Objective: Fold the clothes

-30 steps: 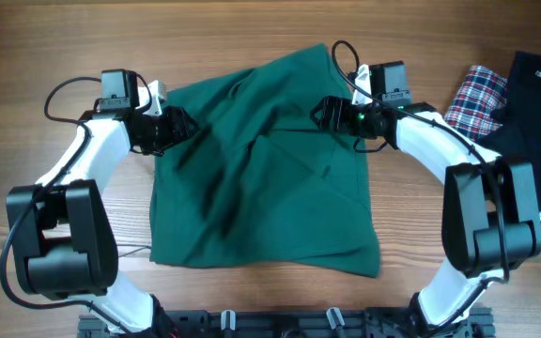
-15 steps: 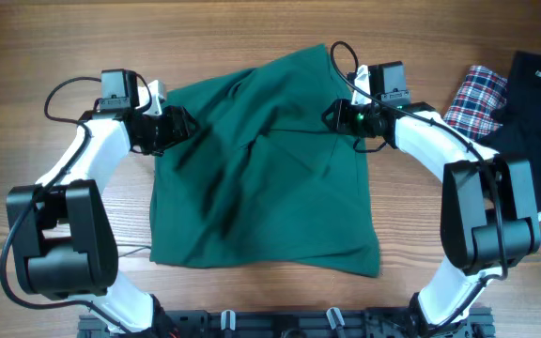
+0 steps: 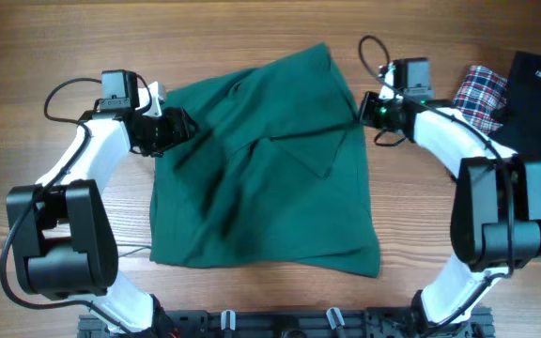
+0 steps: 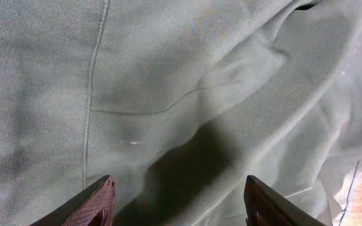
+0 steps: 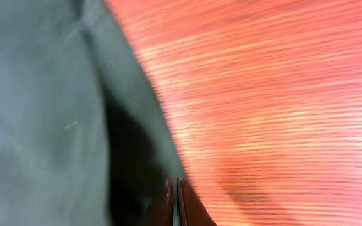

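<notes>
Pinches the far-right edge of the clothes [image 3: 261, 178], spread rumpled mid-table, with right gripper [image 5: 173, 187] closed tight, probably to draw that side taut. Hovers left gripper [image 4: 178, 188] over the far-left edge, parted, holding nothing, seemingly for a matching hold.

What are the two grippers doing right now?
Left gripper: open, over the green garment.
Right gripper: shut, pinching the green garment's edge.

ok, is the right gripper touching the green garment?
Touching. Right wrist view: the edge of the clothes runs right up against the right gripper, fingers shut; whether fabric is pinched isn't clear.
</notes>
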Motion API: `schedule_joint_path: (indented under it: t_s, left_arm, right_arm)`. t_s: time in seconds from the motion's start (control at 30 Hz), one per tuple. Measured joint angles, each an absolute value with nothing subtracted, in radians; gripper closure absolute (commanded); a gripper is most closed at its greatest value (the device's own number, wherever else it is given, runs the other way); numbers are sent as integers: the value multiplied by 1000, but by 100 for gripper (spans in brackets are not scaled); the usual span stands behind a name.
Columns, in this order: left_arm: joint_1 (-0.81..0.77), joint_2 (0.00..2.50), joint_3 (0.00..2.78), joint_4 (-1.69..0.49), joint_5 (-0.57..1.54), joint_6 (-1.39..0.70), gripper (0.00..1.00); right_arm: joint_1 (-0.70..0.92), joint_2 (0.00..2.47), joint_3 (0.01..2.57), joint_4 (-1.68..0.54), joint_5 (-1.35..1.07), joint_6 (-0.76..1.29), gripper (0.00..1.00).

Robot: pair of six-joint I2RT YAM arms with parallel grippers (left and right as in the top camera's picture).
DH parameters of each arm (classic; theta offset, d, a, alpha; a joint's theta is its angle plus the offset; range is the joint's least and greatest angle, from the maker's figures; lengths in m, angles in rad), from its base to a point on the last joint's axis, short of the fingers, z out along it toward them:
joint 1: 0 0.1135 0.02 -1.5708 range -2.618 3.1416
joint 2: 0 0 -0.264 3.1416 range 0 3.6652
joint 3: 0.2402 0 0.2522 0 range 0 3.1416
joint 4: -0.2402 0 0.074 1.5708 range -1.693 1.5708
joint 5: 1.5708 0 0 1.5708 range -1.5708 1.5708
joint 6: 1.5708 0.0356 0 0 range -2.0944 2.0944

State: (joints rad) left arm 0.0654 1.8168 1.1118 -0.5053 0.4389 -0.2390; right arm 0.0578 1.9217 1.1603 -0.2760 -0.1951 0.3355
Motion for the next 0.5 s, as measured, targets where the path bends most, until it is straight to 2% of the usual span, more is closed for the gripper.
schedule_joint_path:
  t_s: [0.2,0.23,0.3,0.33,0.5]
  left_arm:
    - [65,1817,1112,-509,431,-239,29]
    - [65,1817,1112,-511,431,-239,30]
    - [65,1817,1112,-515,431,-238,40]
    - [65,1817,1112,-515,432,-236,42]
    - [65,1817,1112,-511,427,-226,41]
  right_arm:
    - [32,1927,1248,-387,-149,336,96]
    - [32,1928,1269,-435,-176,326,96]
    - [35,1929,1301,-485,-272,283,96]
    - [42,1929,1316,-503,-336,255,96]
    - [160,1929,1339,-743,-495,153,96]
